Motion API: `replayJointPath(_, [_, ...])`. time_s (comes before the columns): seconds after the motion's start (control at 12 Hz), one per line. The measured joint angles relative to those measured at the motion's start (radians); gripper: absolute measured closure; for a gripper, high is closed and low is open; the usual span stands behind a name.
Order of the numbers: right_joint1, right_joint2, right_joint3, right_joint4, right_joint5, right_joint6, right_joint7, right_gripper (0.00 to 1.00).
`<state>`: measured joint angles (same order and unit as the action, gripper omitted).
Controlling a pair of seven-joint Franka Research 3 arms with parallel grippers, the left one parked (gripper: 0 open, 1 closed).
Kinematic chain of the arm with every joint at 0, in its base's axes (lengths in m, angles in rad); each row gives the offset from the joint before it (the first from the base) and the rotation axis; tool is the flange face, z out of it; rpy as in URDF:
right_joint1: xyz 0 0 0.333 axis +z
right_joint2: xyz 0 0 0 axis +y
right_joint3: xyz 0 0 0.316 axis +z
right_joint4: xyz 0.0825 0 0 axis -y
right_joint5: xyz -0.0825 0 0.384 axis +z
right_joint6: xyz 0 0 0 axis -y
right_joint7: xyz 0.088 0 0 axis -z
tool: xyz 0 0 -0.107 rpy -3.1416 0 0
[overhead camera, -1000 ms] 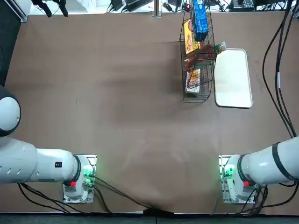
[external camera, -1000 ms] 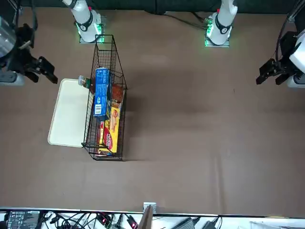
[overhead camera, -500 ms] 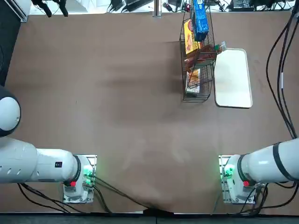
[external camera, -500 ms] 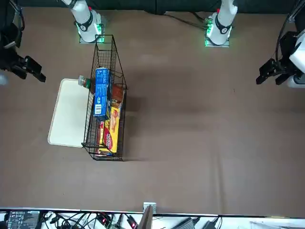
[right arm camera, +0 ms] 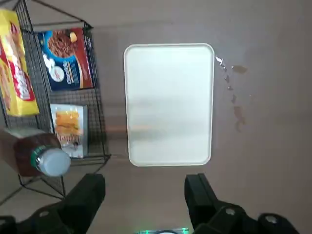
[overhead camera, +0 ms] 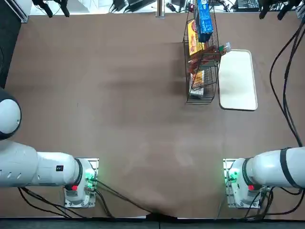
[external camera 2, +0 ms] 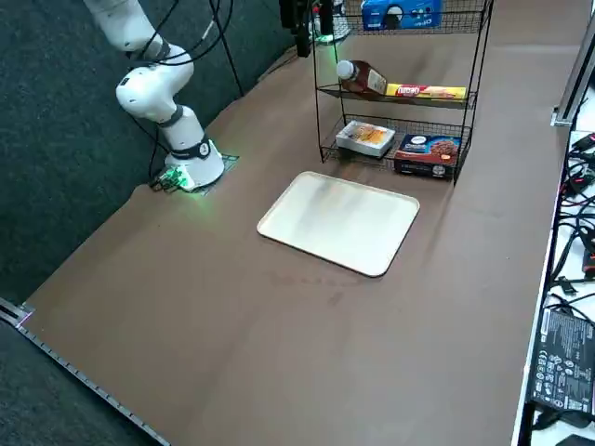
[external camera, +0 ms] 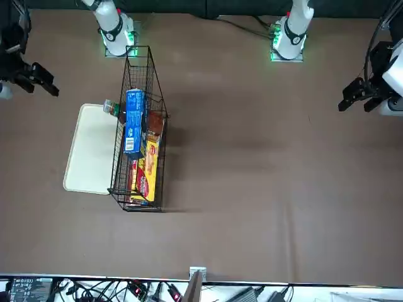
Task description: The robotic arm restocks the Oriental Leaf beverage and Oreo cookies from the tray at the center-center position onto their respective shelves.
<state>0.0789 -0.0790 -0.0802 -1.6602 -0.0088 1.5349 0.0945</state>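
The white tray [overhead camera: 237, 80] [external camera 2: 339, 220] [right arm camera: 168, 105] lies bare, just right of the black wire shelves [overhead camera: 188, 71] [external camera: 141, 63] [external camera 2: 321, 84]. The Oriental Leaf beverage [overhead camera: 212, 51] [external camera: 113, 109] [external camera 2: 363, 77] [right arm camera: 24, 156] lies on its side on the middle tier, white cap toward the tray. The blue Oreo cookies [overhead camera: 204, 16] [external camera: 132, 119] [external camera 2: 400, 13] rest on the top tier. My right gripper [overhead camera: 271, 12] [external camera: 39, 77] [right arm camera: 144, 195] hangs high above the table beyond the tray's right side. It is open, with nothing between its fingers.
Yellow-and-red packets [external camera: 150, 170] [right arm camera: 17, 73] and a blue cookie box [external camera 2: 428, 153] [right arm camera: 66, 58] fill the other tiers. Black cables [overhead camera: 281, 86] hang along the table's right side. Electronics and cords [external camera 2: 562, 344] line the far edge.
My right gripper has drifted farther from the tray, and its fingers now show at the far right corner of the top view. Tray, shelves and goods have not moved.
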Motion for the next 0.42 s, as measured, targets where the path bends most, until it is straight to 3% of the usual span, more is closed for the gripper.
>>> replayJointPath(0.42, [0.000,-0.045,0.002,-0.044,-0.004,0.018,-0.033,0.00])
